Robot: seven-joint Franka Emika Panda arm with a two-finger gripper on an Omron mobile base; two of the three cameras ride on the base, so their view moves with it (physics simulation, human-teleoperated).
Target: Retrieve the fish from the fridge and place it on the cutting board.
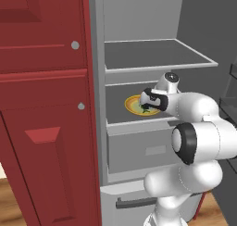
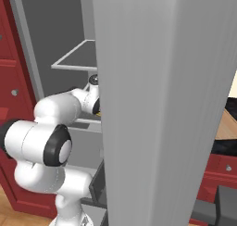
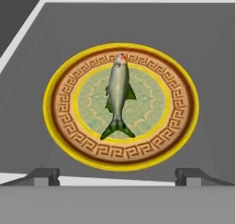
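Because the fridge [image 1: 139, 67] door is standing open, the arm is reaching onto the middle shelf in the left base view, the gripper [image 1: 149, 105] hovering over the plate [image 1: 133, 103]. In the hand view, its spread tips are still short of the fish [image 3: 118, 95] lying straight ahead.

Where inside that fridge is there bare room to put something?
The upper shelf lies bare. Around the plate a grey shelf margin stays free. The plate's middle is taken by the fish, and the open gripper crowds the shelf's front.
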